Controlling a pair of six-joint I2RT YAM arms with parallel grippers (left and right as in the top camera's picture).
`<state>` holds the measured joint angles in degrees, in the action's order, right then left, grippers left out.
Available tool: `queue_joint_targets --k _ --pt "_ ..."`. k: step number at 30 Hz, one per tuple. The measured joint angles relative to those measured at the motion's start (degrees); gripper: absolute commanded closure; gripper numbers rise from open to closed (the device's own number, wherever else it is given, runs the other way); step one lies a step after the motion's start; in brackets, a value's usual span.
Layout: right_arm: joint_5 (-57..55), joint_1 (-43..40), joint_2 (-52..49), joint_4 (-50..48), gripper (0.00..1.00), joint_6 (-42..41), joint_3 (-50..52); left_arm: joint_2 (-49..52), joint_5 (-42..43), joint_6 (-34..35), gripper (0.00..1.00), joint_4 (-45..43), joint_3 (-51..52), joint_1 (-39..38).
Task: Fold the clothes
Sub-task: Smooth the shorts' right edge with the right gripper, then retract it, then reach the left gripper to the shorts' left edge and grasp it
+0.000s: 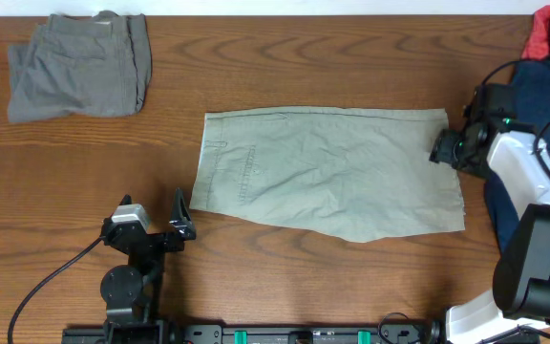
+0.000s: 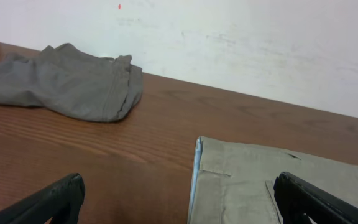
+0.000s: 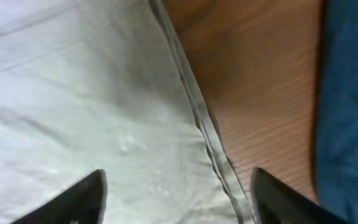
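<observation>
Light khaki shorts (image 1: 327,172) lie spread flat in the middle of the table, waistband to the left. My left gripper (image 1: 181,215) is open and empty at the shorts' near left corner; its wrist view shows the waistband edge with pale blue lining (image 2: 194,180) between the fingers (image 2: 179,202). My right gripper (image 1: 444,148) is open at the shorts' right hem; its fingers (image 3: 179,199) straddle the hem edge (image 3: 213,143). Folded grey shorts (image 1: 79,67) lie at the far left, also in the left wrist view (image 2: 67,84). A navy garment (image 1: 533,124) lies at the right edge.
A red cloth (image 1: 542,29) lies at the far right corner by the navy garment, whose blue cloth (image 3: 350,106) shows beside the hem. A black cable (image 1: 51,277) runs from the left arm's wrist. A white wall (image 2: 229,37) stands behind the table.
</observation>
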<state>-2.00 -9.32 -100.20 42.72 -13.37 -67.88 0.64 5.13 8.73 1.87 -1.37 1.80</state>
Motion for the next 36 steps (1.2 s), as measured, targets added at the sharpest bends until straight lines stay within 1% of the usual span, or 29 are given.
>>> queue_joint_targets --k 3,6,8,11,16,22,25,27,30,31,34,36 --pt "0.15 -0.09 -0.26 7.45 0.01 -0.04 -6.43 0.00 0.00 -0.02 0.02 0.04 0.00 0.00" --pt "2.82 -0.11 -0.26 14.29 0.01 -0.07 -14.01 0.00 0.00 -0.02 0.02 0.04 0.00 0.00" --pt "4.83 -0.11 -0.28 16.55 0.01 -0.07 -17.90 0.00 0.00 -0.02 0.02 0.02 0.00 0.00" --pt "6.91 -0.11 -0.28 17.90 0.01 -0.07 -23.98 0.00 0.00 -0.02 0.02 0.04 0.00 0.00" --pt "8.50 -0.11 -0.24 17.05 0.01 -0.31 -31.95 0.00 0.00 -0.02 0.02 0.04 0.00 0.00" --pt "8.92 -0.11 -0.28 17.55 0.01 -0.57 -32.46 0.00 0.59 0.76 0.02 -0.04 0.00 0.00" --pt "8.98 -0.11 -0.28 17.53 0.01 -0.68 -32.46 0.00 1.57 3.65 0.02 -0.68 0.02 0.00" --pt "9.07 -0.11 -0.28 17.55 0.01 -0.70 -32.46 0.00 3.37 5.79 0.02 -2.84 0.31 0.00" --pt "9.09 -0.11 -0.28 17.57 0.01 -0.70 -32.46 0.00 7.26 7.82 0.02 -8.48 0.48 0.00" --pt "9.09 -0.11 -0.28 17.55 0.01 -0.70 -32.46 0.02 8.72 8.26 0.02 -8.57 0.07 0.00" --pt "9.09 -0.11 -0.28 17.53 0.01 -0.70 -32.46 1.57 11.17 9.03 0.02 -5.01 -2.19 0.00" --pt "9.09 -0.11 -0.28 17.53 0.01 -0.70 -32.46 5.38 12.39 8.76 0.02 -0.76 -5.68 0.00"
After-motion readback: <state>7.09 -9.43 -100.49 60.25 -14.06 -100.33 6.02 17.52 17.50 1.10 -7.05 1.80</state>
